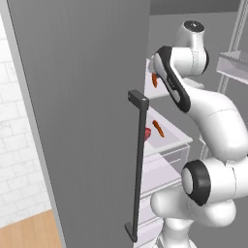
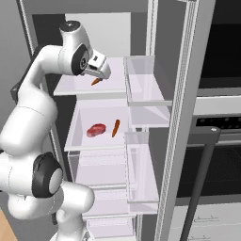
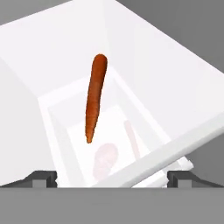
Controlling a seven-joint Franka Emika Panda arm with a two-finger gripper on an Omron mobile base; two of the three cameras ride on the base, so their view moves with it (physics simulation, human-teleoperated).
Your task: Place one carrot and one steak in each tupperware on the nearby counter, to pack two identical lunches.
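gripper (image 2: 100,75) – jaws spread wide, holding nothing | orange tapered carrot (image 3: 95,98) lies on translucent upper fridge shelf (image 2: 70,87), just below the fingertips | red steak (image 2: 96,130) – one shelf lower

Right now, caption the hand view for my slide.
Open gripper hovers above a carrot on a translucent fridge shelf.

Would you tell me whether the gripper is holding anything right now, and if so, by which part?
Nothing is held: the gripper is open, hovering above the carrot on the upper fridge shelf.
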